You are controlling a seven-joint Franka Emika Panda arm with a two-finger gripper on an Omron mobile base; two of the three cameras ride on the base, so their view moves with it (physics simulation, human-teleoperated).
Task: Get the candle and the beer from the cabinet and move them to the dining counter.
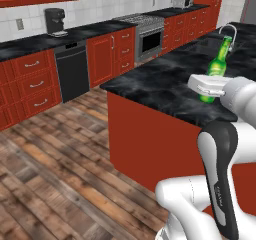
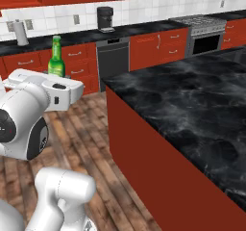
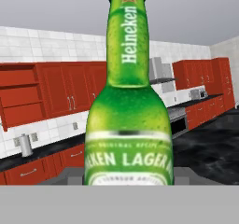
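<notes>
Green glass: one beer [image 3: 128, 125] held upright in one gripper [image 1: 212, 90].

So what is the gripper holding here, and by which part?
The gripper holds the beer upright by its lower body; the neck and cap rise above the hand. The exact finger contact is hidden.

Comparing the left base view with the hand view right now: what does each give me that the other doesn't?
Left base view alone: the dining counter's curved faucet, the black dishwasher and the plank floor.
Hand view alone: the beer's label lettering and red star, an open cabinet with bare shelves, and a paper towel roll on the wall counter.
Both: the green bottle upright at the gripper, the red cabinetry and the white tiles.
</notes>
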